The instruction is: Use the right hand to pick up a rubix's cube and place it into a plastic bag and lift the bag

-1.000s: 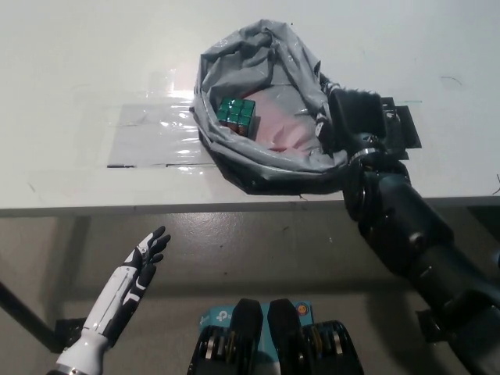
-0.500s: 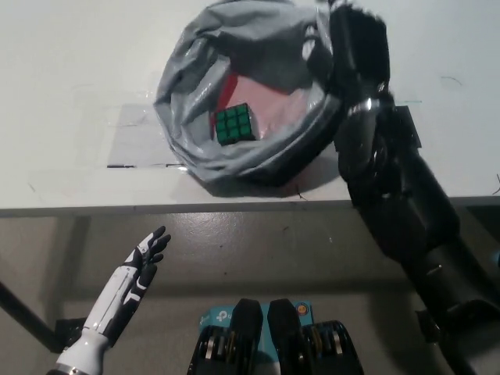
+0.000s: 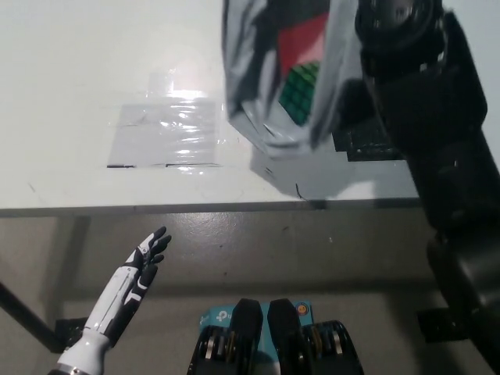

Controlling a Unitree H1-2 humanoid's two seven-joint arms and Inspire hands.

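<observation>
Since a second ago, your black right hand [image 3: 394, 27] has raised the grey plastic bag [image 3: 262, 101] off the white surface [image 3: 94, 78]; it stays clamped on the bag's rim. Inside hangs the Rubik's cube [image 3: 301, 92], green face showing. Your white left hand [image 3: 144, 262] rests low, fingers spread, holding nothing.

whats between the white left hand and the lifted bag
In the head view, between the left hand and the plastic bag: the table edge and a shiny clear sheet.
</observation>
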